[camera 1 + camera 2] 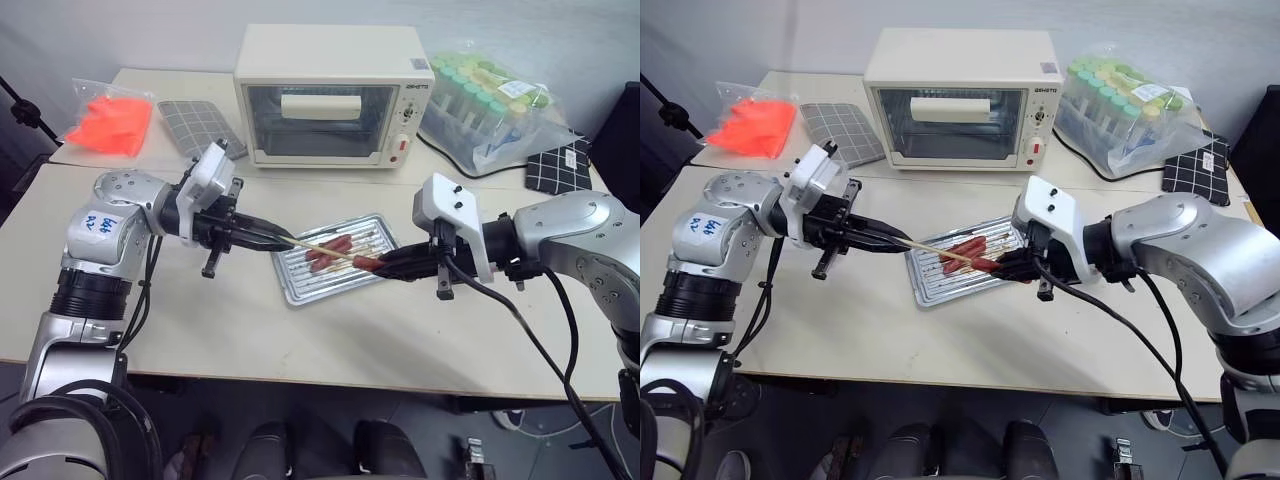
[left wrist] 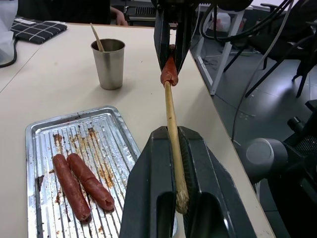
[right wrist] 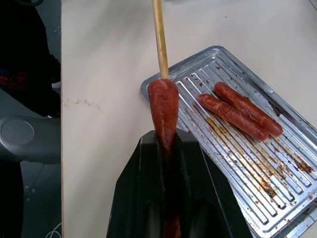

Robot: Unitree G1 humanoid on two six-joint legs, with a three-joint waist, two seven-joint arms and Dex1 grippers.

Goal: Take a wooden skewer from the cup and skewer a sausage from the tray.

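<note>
Surface: pale beige table, joined at the back to a second table of the same colour; small scuff marks near the front edge.
Room: grey wall behind; dark floor past the table edge, with cables and chair or stand legs in the left wrist view.
Toaster oven: cream toaster oven at the back centre, glass door closed.
Back left: clear bag of orange items; grey checked mat beside the oven.
Back right: clear bag of green-capped tubes; black checked cloth near the corner.
Tray: silver ridged tray at table centre, between the two arms, greasy base, two sausages lying side by side in it.
Cup: metal cup standing on the table beyond the tray, one stick leaning in it.
Left gripper: left gripper clamped on the blunt end of the wooden skewer.
Right gripper: right gripper clamped on the sausage, held above the tray's edge.
Skewer and sausage: the skewer tip is in the end of the sausage; skewer spans the tray.
Obstruction: black cable hangs from the right wrist over the table's front.
</note>
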